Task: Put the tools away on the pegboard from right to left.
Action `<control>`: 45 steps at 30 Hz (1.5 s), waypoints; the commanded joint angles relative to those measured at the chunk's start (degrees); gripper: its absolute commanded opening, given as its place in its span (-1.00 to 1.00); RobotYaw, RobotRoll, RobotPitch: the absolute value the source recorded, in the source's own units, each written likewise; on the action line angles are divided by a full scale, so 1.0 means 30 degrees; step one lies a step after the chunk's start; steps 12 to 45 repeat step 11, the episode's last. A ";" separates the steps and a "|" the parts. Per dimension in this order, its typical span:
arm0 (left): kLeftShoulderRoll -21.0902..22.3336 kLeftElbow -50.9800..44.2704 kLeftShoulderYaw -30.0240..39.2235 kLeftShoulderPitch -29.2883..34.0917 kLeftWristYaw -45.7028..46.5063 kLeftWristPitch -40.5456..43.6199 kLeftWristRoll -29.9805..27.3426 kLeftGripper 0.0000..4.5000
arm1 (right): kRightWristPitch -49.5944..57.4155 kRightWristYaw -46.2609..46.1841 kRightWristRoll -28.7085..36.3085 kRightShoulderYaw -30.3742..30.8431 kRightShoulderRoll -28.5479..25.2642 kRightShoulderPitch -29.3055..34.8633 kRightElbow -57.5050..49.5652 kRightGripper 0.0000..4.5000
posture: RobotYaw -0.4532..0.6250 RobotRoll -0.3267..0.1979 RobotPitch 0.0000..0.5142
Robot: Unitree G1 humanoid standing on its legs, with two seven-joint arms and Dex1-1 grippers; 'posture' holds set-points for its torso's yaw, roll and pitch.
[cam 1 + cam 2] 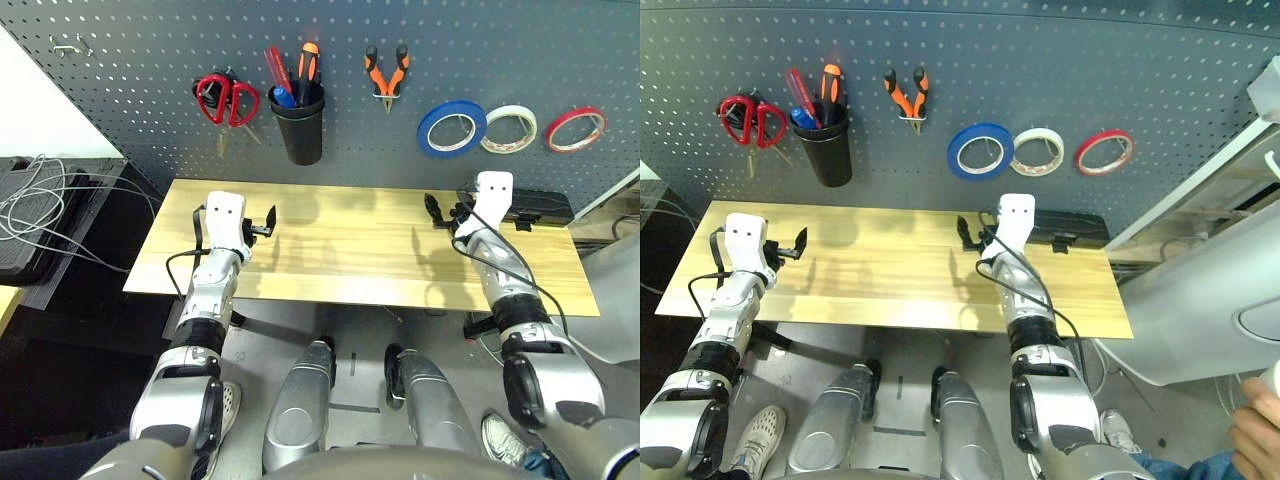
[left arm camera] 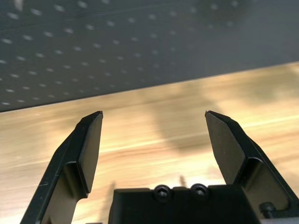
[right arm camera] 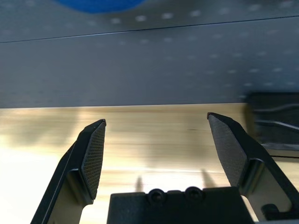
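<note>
No readable brand, label or lettering stands on any of the tools or on the pegboard (image 1: 350,150); the white tape roll (image 1: 511,130) and the red tape roll (image 1: 576,129) carry faint marks around their rings, too small to make out. The pegboard rises at the far side of the wooden table (image 1: 330,270). On it, from right to left past those two rolls, come the blue tape ring (image 1: 452,128), just beside the white roll; the orange-and-black-handled pliers (image 1: 387,74), handles up in a metal holder; then the black cup (image 1: 302,130), with the blue-handled screwdriver (image 1: 284,97) in it, its handle low at the rim, along with a red handle (image 1: 276,66) and an orange-and-black handle (image 1: 308,60). Left of the cup hang the red-handled scissors (image 1: 227,99), loops up, in front of something black. An empty metal hook (image 1: 71,46) sits at the far left. The left gripper (image 2: 154,114) is over the left part of the table, its two fingers spread wide with nothing between them. The right gripper (image 3: 156,119) is over the right part, fingers likewise spread and empty, near a black box (image 1: 540,208) at the table's far right.
</note>
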 commanded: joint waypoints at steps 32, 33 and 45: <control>-0.0558 0.0884 -0.0965 -0.0536 -0.0944 0.0243 0.0459 0.99 | -0.0701 -0.0334 -0.0065 -0.0667 -0.1187 0.0389 0.1176 1.00 | -0.15 0.25 -0.20; -0.0558 0.0884 -0.0965 -0.0536 -0.0944 0.0243 0.0459 0.99 | -0.0701 -0.0334 -0.0065 -0.0667 -0.1187 0.0389 0.1176 1.00 | -0.15 0.25 -0.20; -0.0558 0.0884 -0.0965 -0.0536 -0.0944 0.0243 0.0459 0.99 | -0.0701 -0.0334 -0.0065 -0.0667 -0.1187 0.0389 0.1176 1.00 | -0.15 0.25 -0.20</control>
